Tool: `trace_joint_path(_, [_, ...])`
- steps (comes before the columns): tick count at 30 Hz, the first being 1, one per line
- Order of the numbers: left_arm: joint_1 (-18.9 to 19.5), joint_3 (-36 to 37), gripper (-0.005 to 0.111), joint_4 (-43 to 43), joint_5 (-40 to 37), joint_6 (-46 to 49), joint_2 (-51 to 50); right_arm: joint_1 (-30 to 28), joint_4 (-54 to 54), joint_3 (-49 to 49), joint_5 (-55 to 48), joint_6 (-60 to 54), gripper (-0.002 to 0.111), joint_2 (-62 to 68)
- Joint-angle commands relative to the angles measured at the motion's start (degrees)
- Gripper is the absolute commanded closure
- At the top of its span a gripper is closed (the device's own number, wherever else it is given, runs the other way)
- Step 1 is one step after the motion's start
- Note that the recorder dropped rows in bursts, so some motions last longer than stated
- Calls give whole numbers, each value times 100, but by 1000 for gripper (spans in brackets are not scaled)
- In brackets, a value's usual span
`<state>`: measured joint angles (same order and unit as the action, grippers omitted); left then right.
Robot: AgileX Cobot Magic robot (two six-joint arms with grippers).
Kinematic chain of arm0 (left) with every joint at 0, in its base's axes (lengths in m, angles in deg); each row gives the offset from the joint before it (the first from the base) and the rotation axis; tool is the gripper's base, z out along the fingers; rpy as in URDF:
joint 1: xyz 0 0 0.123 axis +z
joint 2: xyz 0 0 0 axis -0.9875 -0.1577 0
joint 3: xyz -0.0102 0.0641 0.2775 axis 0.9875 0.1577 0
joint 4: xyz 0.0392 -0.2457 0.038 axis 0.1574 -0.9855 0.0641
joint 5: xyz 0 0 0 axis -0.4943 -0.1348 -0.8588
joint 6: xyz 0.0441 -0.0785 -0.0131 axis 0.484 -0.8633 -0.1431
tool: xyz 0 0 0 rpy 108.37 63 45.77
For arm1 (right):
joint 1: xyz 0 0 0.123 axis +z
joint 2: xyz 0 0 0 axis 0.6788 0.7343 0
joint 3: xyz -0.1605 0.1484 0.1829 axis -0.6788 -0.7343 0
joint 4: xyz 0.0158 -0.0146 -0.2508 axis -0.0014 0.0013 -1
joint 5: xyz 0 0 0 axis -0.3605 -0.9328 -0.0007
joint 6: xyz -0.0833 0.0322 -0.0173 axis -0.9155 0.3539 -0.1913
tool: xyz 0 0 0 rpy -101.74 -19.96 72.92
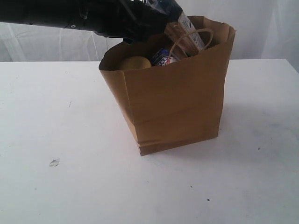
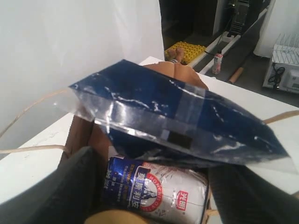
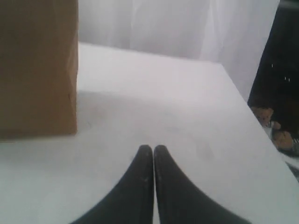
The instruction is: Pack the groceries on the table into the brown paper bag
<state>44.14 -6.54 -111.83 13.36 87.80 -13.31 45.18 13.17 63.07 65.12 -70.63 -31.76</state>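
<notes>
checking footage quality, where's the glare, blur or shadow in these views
Exterior view: soft shadow right of the paper bag, arm overhead nearly black. Left wrist view: glare streaks on the spaghetti packet. Right wrist view: shut jaws out of focus.

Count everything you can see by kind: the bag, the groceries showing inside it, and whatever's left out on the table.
Paper bags: 1, the brown paper bag
Groceries showing in it: 3, spaghetti packet, blue-white carton, yellow item
Loose bits outside: 0
Total: 4
</notes>
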Motion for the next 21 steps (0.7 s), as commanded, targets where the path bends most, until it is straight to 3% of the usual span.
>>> trace_joint_path(1, [12, -47, 36, -113, -2, -84, 93, -21, 787, -9, 2124, 1520, 107, -37])
trace_joint_path(8, [12, -47, 37, -113, -2, -86, 93, -21, 809, -9, 4408, 2306, 107, -37])
trace_joint_path(14, [12, -47, 37, -113, -2, -120, 93, -21, 1464, -9, 4694, 3636, 107, -37])
trace_joint_path(17, [12, -47, 37, -124, -2, -119, 93, -21, 1369, 353, 3455, 3721, 107, -37])
trace_joint_path(21, [12, -47, 37, -133, -2, -230, 93, -21, 1236, 1793, 1043, 3289, 107, 443])
